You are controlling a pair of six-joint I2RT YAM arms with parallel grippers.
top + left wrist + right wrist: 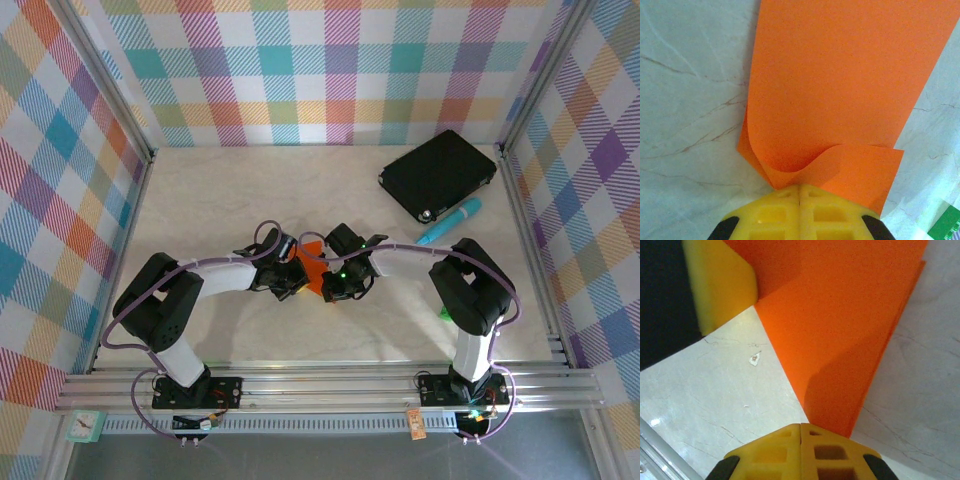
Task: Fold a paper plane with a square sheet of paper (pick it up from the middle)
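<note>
Clamping the square sheet of paper (308, 268) between left fingers (775, 212) and right fingers (775, 452), well apart from the black pad (438, 175). Judged thin, limp, easily creased: pinch lightly at folded edges.

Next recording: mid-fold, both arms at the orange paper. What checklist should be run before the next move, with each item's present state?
1. Grip of the left tool on the orange paper: ok, shut on it.
2. Grip of the right tool on the paper: ok, shut on it.
3. Paper flat at the left tool: not ok, it buckles up in a wave.
4. Folded layers aligned: cannot tell; a lower edge peeks out in the right wrist view.
5. Gap between the two tools: cannot tell; they sit close together in the top view.
6. black pad and teal pen apart from the paper: ok.
</note>
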